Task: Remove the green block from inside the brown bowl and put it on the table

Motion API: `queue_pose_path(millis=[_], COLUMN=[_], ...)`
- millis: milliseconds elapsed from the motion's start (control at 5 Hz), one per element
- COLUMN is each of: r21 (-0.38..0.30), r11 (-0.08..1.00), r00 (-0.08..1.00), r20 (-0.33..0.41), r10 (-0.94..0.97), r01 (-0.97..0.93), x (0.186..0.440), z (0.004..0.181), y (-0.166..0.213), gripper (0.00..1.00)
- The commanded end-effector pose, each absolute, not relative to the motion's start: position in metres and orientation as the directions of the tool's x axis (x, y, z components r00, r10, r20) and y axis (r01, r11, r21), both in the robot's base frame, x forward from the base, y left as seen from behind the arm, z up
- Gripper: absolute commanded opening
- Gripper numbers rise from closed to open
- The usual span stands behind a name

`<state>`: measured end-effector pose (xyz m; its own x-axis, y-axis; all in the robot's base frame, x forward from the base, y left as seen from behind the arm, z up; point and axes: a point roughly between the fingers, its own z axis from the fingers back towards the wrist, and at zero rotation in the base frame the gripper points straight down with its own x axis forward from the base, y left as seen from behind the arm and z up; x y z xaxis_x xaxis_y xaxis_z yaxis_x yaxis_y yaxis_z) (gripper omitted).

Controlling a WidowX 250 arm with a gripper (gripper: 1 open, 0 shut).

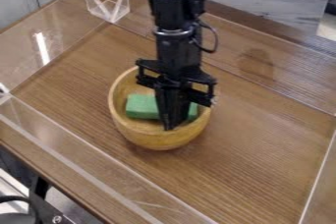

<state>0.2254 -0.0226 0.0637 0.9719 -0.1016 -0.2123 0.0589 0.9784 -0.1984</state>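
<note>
My hand (176, 122) reaches steeply down into the brown bowl (147, 137), its fingers drawn fully together at the near side of the green block (147, 106). From this angle I cannot see whether they pinch the block's edge or have closed beside it; the tips hide the contact.

The main risk, as I judge it, is lifting with nothing held: if my fingers met on air, or caught only a thin corner, the block will stay put or slip back as I rise. A shallow pinch on a flat-faced bar could also let it swing and knock the thick rim. If my fingertips press on the hollow's wall, pulling up may drag or tip the bowl across the desk (262, 130).

The block lies flat in the bottom of the bowl, stretching left to right behind my fingers. It is still fully inside, not on the desk.
</note>
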Motion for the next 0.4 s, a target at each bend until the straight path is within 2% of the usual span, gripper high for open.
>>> queue_pose_path(millis=[0,200], r21=[-0.203,-0.210], r11=[0.974,0.967], r00=[0.976,0.969], r20=[-0.170,-0.170], r10=[-0.135,-0.181], r01=[0.099,0.144], x=[0.235,0.237], z=[0.075,0.076], y=[-0.036,-0.054], gripper=[0.00,0.00])
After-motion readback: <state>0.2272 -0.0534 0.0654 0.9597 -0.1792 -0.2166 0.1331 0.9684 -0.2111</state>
